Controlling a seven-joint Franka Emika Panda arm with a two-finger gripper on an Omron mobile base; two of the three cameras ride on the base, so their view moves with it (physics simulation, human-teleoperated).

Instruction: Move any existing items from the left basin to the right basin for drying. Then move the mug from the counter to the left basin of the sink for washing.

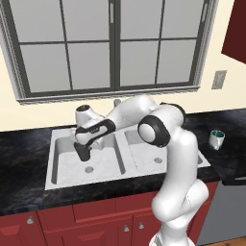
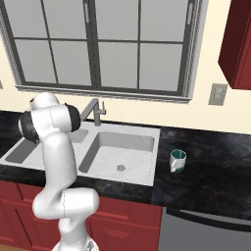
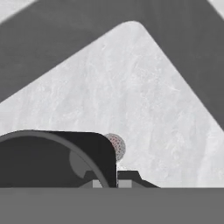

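The dark grey tumbler (image 1: 83,152) hangs upright in the left basin (image 1: 62,163), just above its drain. My gripper (image 1: 82,143) reaches down from above and is shut on the tumbler's rim. In the hand view the tumbler (image 3: 52,159) takes up the lower left, with its wall pinched at my gripper (image 3: 107,184) and the drain (image 3: 117,146) just beyond. The right basin (image 1: 144,156) (image 2: 125,147) holds nothing. The white mug (image 1: 216,139) (image 2: 178,161) with a green inside stands on the black counter (image 1: 230,153) right of the sink.
A grey faucet (image 2: 96,111) rises behind the divider between the basins. The window sill runs along the wall behind the sink. My own arm (image 1: 163,129) arches over the right basin. A grey appliance front (image 2: 206,230) sits under the counter at right.
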